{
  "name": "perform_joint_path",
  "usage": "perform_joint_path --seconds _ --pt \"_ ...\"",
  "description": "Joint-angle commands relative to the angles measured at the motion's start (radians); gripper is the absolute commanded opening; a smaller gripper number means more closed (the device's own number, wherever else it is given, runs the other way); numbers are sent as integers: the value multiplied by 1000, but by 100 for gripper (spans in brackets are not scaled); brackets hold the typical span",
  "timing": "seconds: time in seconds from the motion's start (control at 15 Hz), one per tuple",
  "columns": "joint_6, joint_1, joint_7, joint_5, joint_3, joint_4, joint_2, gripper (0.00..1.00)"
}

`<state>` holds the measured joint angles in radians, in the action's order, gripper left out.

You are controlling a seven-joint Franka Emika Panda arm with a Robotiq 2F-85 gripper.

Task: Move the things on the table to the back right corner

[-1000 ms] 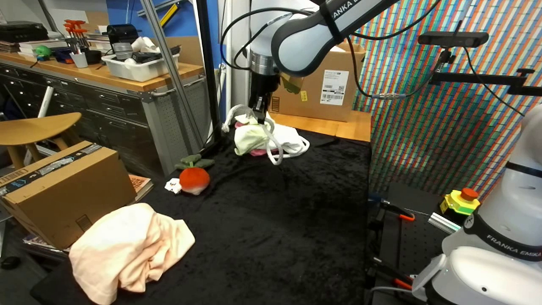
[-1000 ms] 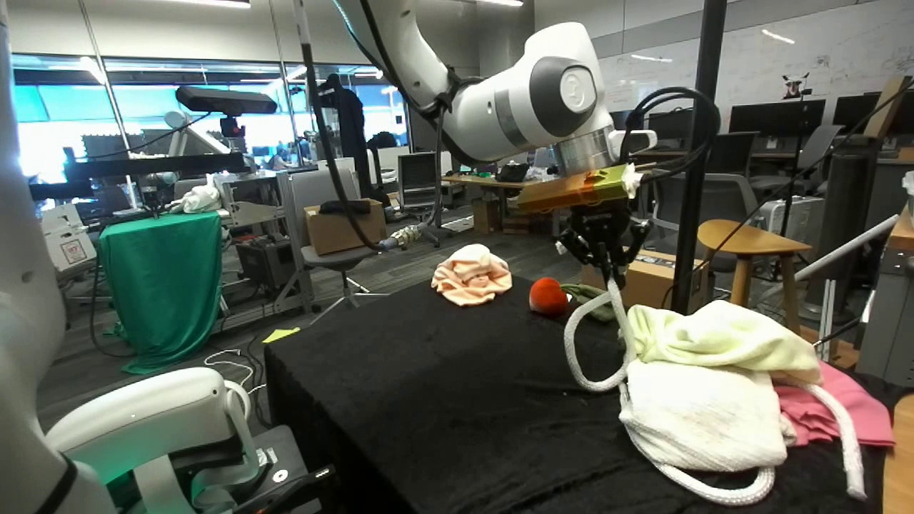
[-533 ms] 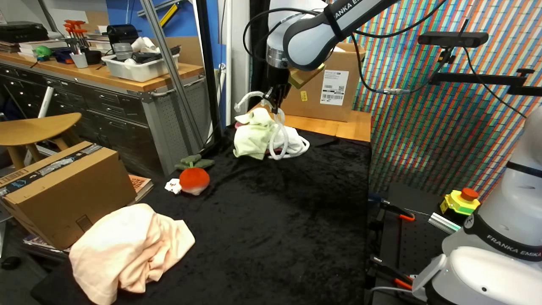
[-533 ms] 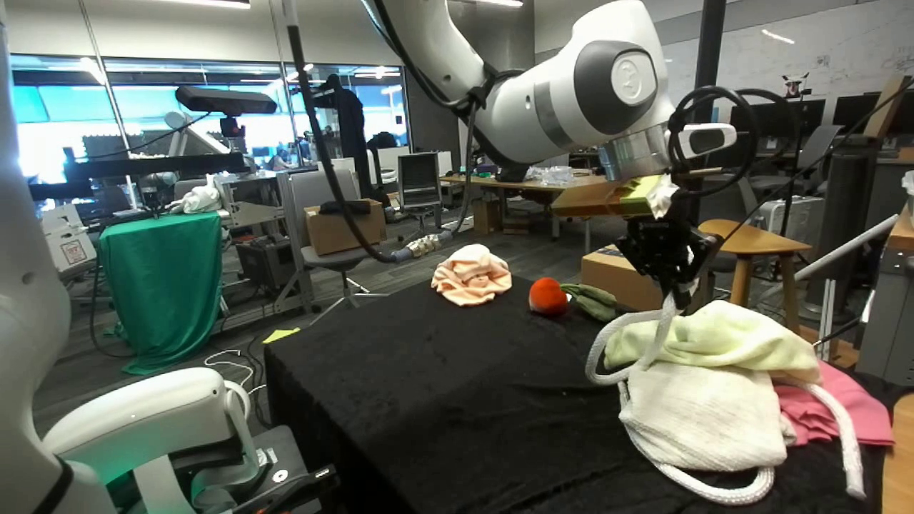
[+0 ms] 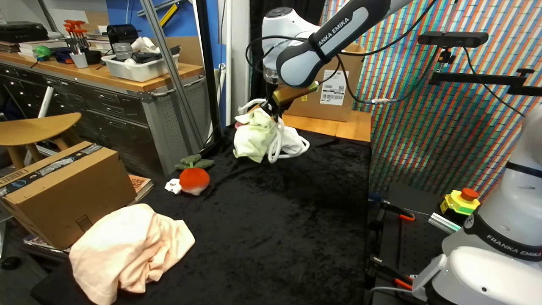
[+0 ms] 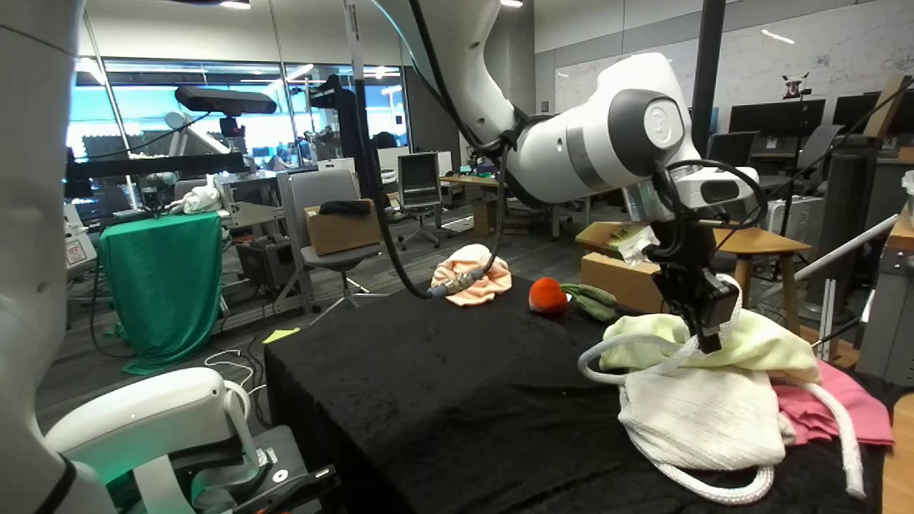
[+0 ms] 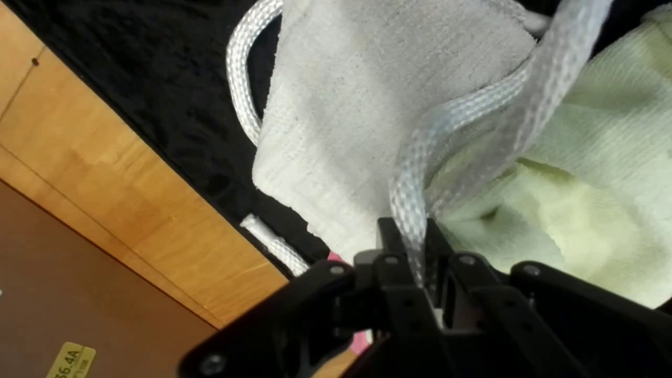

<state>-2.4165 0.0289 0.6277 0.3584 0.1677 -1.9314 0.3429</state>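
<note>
My gripper [image 7: 411,236] is shut on the looped white rope [image 7: 462,113], one strand pinched between its fingertips. In an exterior view the gripper [image 6: 705,341] is tilted just above the pile at the back corner. The pile has a white cloth [image 6: 703,414], a pale yellow-green cloth [image 6: 771,350] and a pink cloth [image 6: 839,407]. Rope loops hang over and lie under it. The large peach cloth [image 5: 131,250] lies at the black-covered table's [image 5: 275,237] opposite end. The red round object [image 5: 194,180], with green leaves, lies near the side edge.
A light wooden board [image 5: 360,127] and a labelled cardboard box [image 5: 311,109] border the back corner. A dark upright pole [image 5: 209,67] stands beside the pile. Another cardboard box [image 5: 72,190] stands outside the table edge near the peach cloth.
My gripper has carried the rope over the cloth pile, then lowered and turned there. The held rope loop now rests lower against the cloths. Peach cloth and red object have not moved.
</note>
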Motion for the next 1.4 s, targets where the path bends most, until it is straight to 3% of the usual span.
perform_joint_path --seconds 0.0,0.4,0.53,0.93,1.33 --pt "37 49 124 45 36 53 50 44" --pt "90 75 165 54 28 53 51 91" --pt "123 86 161 54 21 43 33 100" --pt "158 149 182 137 -10 -27 -75 100" --pt "191 184 129 171 -117 -26 -122 100"
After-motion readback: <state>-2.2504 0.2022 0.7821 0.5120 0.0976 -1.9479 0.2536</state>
